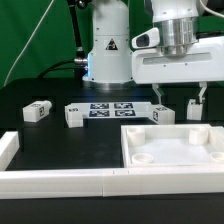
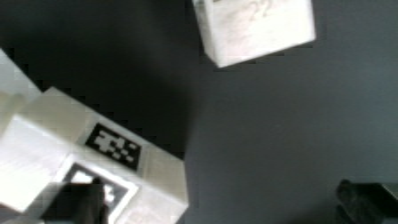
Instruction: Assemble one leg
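Note:
Several stubby white legs with square tags lie on the black table. In the exterior view two are on the left (image 1: 37,111) (image 1: 75,115) and two on the right (image 1: 164,113) (image 1: 194,109). My gripper (image 1: 180,97) hangs open and empty just above the right pair, one finger over each side. In the wrist view a tagged leg (image 2: 98,160) lies right by one fingertip (image 2: 80,205). The other fingertip (image 2: 370,200) is over bare table. My gripper (image 2: 222,208) has nothing between its jaws. Another white tagged piece (image 2: 254,30) lies farther off.
The large white panel (image 1: 175,150) with round sockets lies at the front on the exterior view's right. The marker board (image 1: 112,110) lies in front of the robot base (image 1: 106,50). A white rail (image 1: 60,182) runs along the front and left edge.

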`<state>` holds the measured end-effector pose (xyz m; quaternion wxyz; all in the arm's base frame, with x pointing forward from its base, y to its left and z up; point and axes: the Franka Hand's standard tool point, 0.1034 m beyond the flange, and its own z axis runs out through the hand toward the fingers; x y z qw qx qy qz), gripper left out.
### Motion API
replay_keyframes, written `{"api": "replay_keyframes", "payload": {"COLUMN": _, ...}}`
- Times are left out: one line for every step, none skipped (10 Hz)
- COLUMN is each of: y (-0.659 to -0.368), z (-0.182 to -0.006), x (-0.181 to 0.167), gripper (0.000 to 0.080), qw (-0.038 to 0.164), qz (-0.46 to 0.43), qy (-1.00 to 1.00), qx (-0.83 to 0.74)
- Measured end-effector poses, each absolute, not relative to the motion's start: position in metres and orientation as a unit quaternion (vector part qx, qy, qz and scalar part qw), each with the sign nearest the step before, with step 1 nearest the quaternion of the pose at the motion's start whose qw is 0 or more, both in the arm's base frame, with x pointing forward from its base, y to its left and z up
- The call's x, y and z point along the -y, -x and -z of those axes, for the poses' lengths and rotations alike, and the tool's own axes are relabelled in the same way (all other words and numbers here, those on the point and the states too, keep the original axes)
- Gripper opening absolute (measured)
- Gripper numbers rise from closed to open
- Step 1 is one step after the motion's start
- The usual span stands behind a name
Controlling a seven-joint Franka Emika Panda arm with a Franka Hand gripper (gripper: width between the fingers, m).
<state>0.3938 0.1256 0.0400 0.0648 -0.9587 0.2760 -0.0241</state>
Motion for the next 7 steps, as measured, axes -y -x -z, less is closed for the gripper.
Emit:
{"api": "replay_keyframes", "payload": {"y": -0.3929, "z": -0.04, "x": -0.1259, "gripper": 0.0649, "qw": 0.068, "qz": -0.021, "qy": 0.963, "qx": -0.259}}
{"api": "replay_keyframes", "payload": {"y": -0.3981, "z": -0.0421, "x": -0.1274, "gripper": 0.0649, "qw": 0.074, "qz": -0.041, "qy": 0.963, "qx": -0.255}}
{"api": "replay_keyframes", "payload": {"y": -0.3957, "z": -0.0426, "x": -0.1315, "gripper": 0.0649, "qw": 0.081, "qz": -0.084, "qy": 0.964, "qx": -0.239}}
{"api": "replay_keyframes", "payload": {"y": -0.3948, "z": -0.0438, "x": -0.1335, "gripper": 0.0649, "qw": 0.089, "qz": -0.129, "qy": 0.96, "qx": -0.234}}
{"api": "replay_keyframes", "payload": {"y": -0.3954, "z": -0.0435, "x": -0.1294, "gripper": 0.0649, "qw": 0.097, "qz": -0.167, "qy": 0.954, "qx": -0.231}}
{"api": "replay_keyframes", "payload": {"y": -0.3972, "z": -0.0422, "x": -0.1271, "gripper": 0.0649, "qw": 0.103, "qz": -0.192, "qy": 0.947, "qx": -0.237}}
{"api": "replay_keyframes", "payload": {"y": -0.3916, "z": -0.0428, "x": -0.128, "gripper": 0.0649, "qw": 0.111, "qz": -0.235, "qy": 0.938, "qx": -0.23}}
